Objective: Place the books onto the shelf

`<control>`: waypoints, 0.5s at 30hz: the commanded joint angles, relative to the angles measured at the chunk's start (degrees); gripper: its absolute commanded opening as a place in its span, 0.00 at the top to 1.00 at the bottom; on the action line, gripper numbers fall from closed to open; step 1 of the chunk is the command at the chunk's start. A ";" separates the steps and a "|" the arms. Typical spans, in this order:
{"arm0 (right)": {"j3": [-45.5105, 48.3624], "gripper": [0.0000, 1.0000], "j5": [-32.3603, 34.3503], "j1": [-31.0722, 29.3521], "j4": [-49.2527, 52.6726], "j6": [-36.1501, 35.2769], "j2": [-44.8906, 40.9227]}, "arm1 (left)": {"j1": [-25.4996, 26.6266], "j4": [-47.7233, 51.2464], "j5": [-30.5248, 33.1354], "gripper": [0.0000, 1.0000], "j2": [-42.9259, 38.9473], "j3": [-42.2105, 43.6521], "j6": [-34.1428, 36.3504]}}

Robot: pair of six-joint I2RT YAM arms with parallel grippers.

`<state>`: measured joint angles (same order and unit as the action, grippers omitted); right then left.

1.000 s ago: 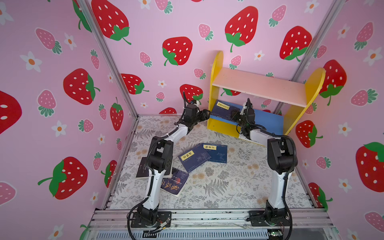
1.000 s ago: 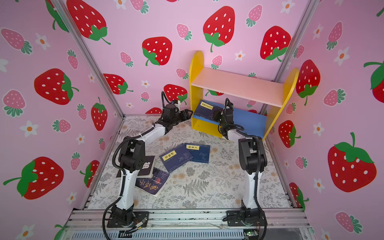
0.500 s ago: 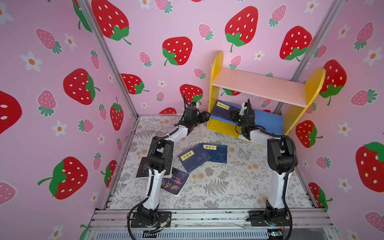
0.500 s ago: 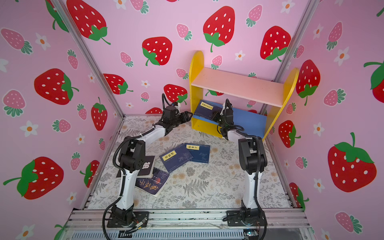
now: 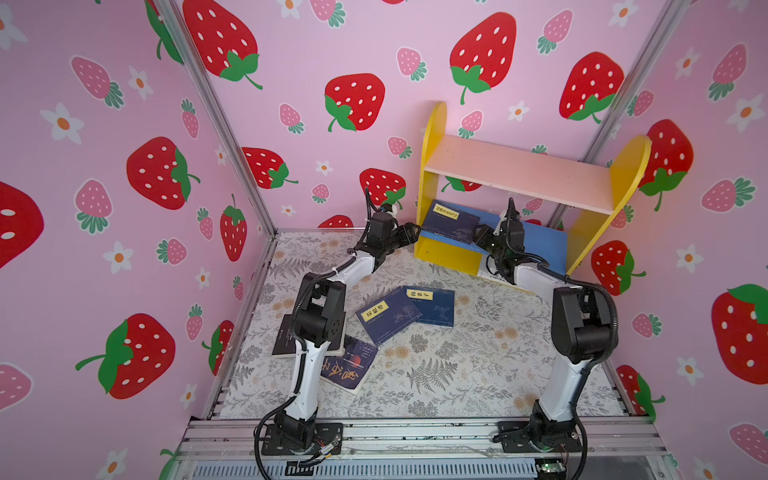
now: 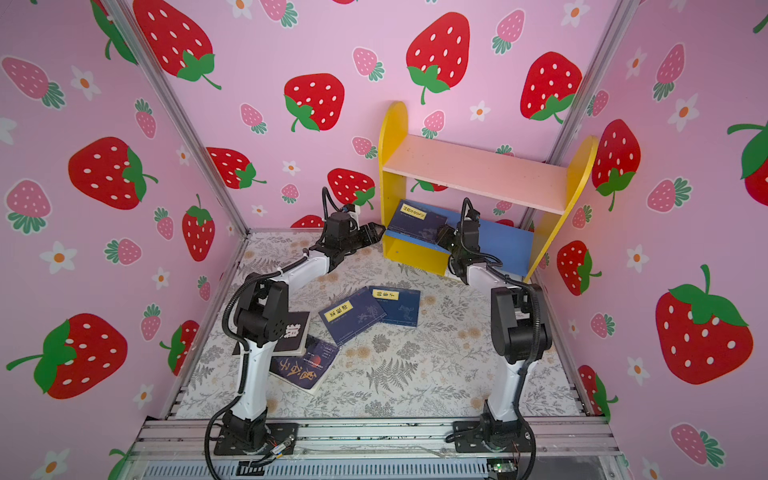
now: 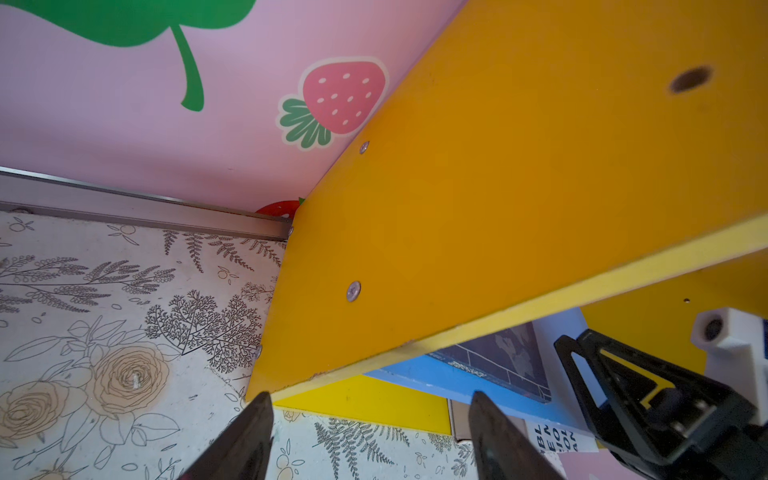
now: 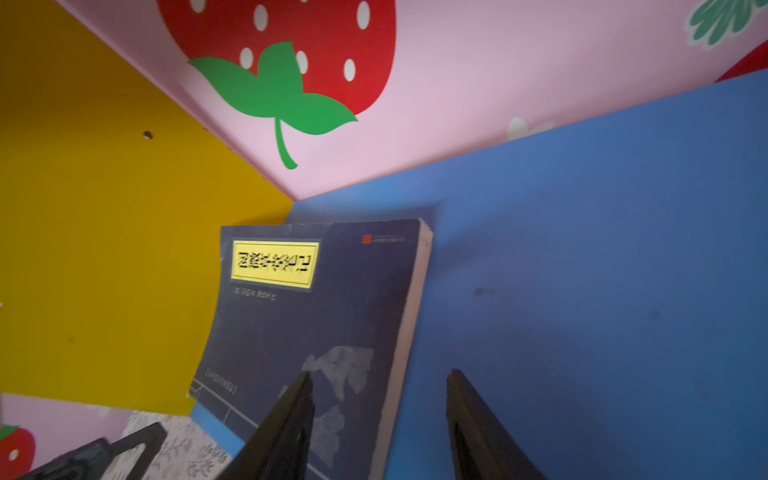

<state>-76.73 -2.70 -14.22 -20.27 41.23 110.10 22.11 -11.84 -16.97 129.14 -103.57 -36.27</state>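
Your right gripper (image 8: 380, 372) is just spreading, freeing the thin navy yellow-labelled book (image 8: 316, 316), now shelved on the blue board (image 8: 582, 249) of the yellow wooden shelf (image 5: 432, 166); your left gripper (image 7: 370, 394) is hovering spread

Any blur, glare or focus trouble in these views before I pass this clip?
Right wrist view: the label on the shelved book is sharp-edged, no clear motion blur. Left wrist view: the shelf panel is sharp, no glare. Both top views: even light, in focus, only soft shadows.

Pink strawberry-print walls (image 5: 332, 41) enclose a pale floral-patterned floor (image 5: 457, 374) with aluminium corner posts (image 5: 218, 116).
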 commanded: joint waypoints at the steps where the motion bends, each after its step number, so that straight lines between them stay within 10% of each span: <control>1: -4.26 0.42 1.16 -0.50 7.97 -2.78 1.71 | -0.26 -1.56 -0.61 0.25 -2.23 0.56 -0.38; 15: -17.04 0.43 -1.29 -3.26 19.70 -4.68 9.39 | -0.53 -1.26 -0.72 0.25 -2.32 1.00 -0.60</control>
<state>-92.58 -2.55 -17.02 -4.21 36.97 117.89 21.96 -11.88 -17.17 129.14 -103.46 -36.34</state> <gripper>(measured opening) 0.579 0.753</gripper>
